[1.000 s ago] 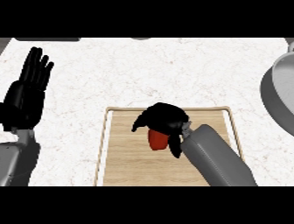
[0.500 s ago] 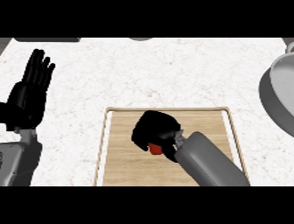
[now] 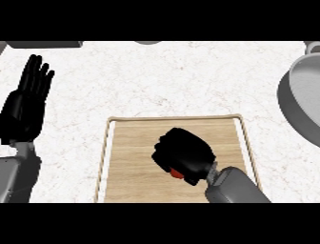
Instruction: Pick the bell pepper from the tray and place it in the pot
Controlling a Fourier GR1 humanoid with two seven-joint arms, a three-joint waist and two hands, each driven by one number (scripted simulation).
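Red bell pepper on the wooden tray, all but hidden under the curled right hand, best lifted straight up before swinging toward the grey pot beyond the tray's right side; left hand open, resting left of the tray.

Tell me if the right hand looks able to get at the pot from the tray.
Probably yes: the right hand is curled round the pepper over the tray, and only bare counter lies between it and the pot.
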